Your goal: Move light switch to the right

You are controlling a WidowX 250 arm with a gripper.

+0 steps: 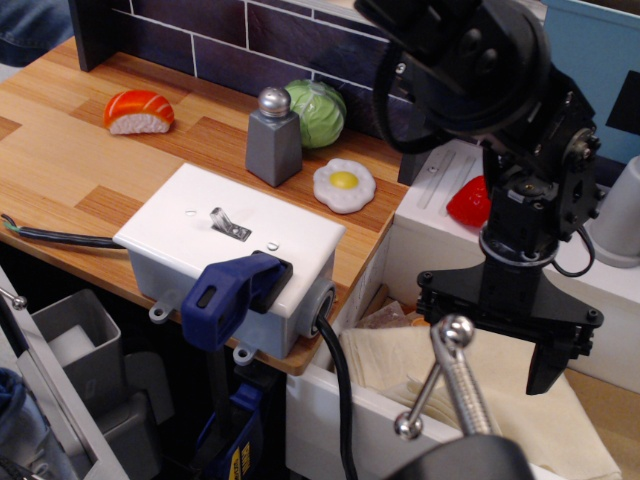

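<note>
The light switch (229,223), a small silver toggle, stands on top of the white box (235,250) at centre-left of the frame, on the wooden table (60,150). A blue clamp (232,293) grips the box's front. At lower right, well apart, the gripper (489,352) hangs with fingers (549,362) spread, holding nothing.

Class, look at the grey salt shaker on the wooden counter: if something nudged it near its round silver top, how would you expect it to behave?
The salt shaker stands tall on a small base, so a push up high would probably tip it rather than slide it. Its flat sides suggest it would not roll far, though the round top might let it pivot. The fried egg toy lies close beside it and might get knocked.
</note>
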